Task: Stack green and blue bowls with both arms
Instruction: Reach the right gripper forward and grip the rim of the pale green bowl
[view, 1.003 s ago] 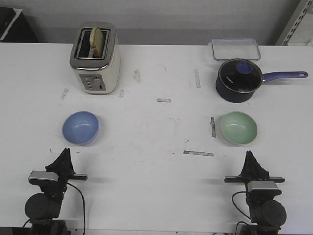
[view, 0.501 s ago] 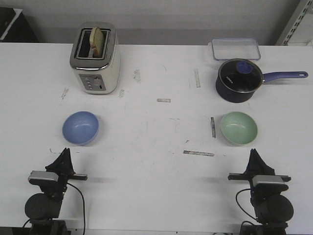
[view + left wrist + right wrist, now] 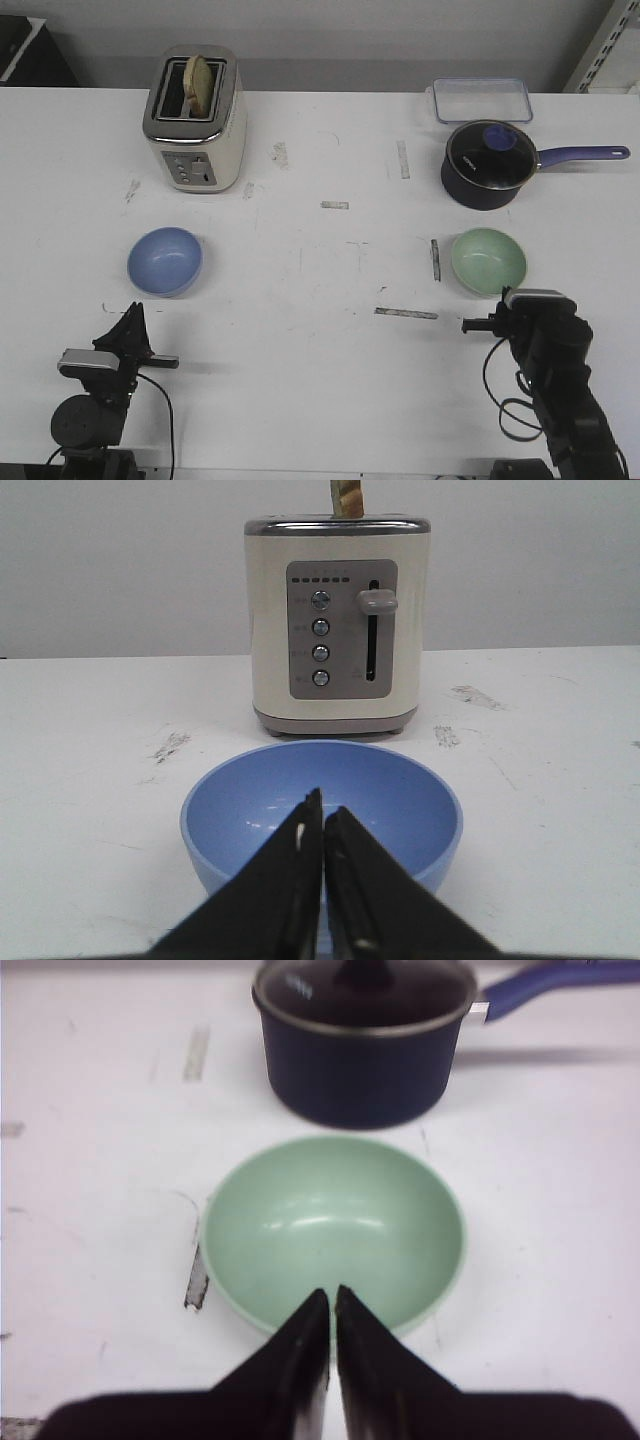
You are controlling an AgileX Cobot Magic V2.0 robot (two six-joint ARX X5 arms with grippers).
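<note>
The light blue bowl (image 3: 165,261) sits upright on the left of the white table, and the mint green bowl (image 3: 488,262) sits upright on the right. My left gripper (image 3: 134,310) is held above the table, just short of the blue bowl (image 3: 400,800). Its fingers meet at the left gripper's tip (image 3: 322,806) and hold nothing. My right gripper (image 3: 512,298) is raised, just short of the green bowl's near rim. In the right wrist view, the right gripper (image 3: 332,1296) is shut and empty, with its tips over the near rim of the green bowl (image 3: 335,1215).
A cream toaster (image 3: 193,120) with a slice of bread stands behind the blue bowl. A dark blue saucepan (image 3: 487,163) with a glass lid stands behind the green bowl, its handle pointing right. A clear plastic container (image 3: 481,99) lies at the back right. Tape scraps (image 3: 405,313) dot the table.
My right arm has moved forward, bringing its gripper up to the green bowl's near edge. The left arm and both bowls have not moved.
</note>
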